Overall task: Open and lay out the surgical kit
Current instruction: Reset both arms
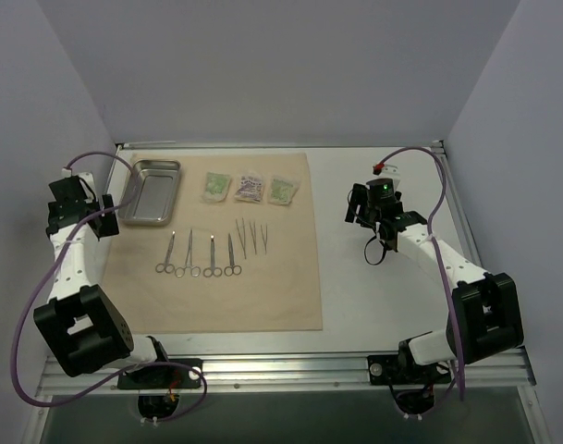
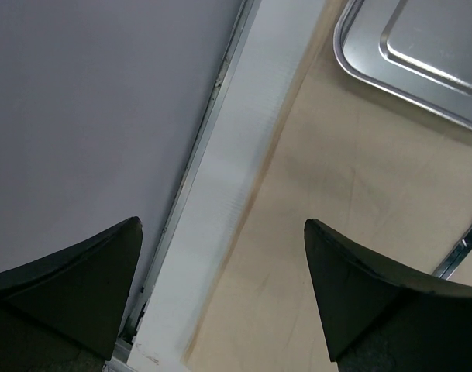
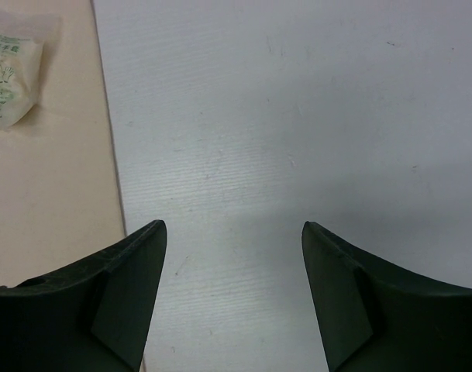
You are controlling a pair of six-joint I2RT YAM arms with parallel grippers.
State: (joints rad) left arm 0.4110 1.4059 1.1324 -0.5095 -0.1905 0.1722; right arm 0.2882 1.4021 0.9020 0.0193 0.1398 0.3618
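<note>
Beige cloth wrap [image 1: 263, 287] lies unfolded as one flat sheet on the left and centre of the white table [image 1: 383, 296], running from near the far edge almost to the near edge.

On the cloth, far-left corner: small rectangular steel tray [image 1: 152, 191], open side up, nothing seen inside. In the left wrist view its rim [image 2: 375, 77] sits on the cloth close to the cloth's left border.

Along the far side of the cloth, right of the tray: three packets in a row, apart from each other. Green packet [image 1: 215, 187], white packet with dark print [image 1: 250, 188], second green packet [image 1: 282, 191].

Mid-cloth: four scissor-like instruments [image 1: 198, 256] side by side, ring handles toward the near edge. Just right of them, tweezers [image 1: 251, 236], thin and lying parallel.

Left gripper [image 1: 104, 222] hangs above the left border of the cloth, just beside the tray; fingers [image 2: 360, 294] spread wide, nothing between them.

Right gripper [image 1: 377, 248] hangs over bare table to the right of the cloth; fingers [image 3: 352, 294] spread, nothing held. Cloth edge and one packet corner show at the left of its wrist view.
</note>
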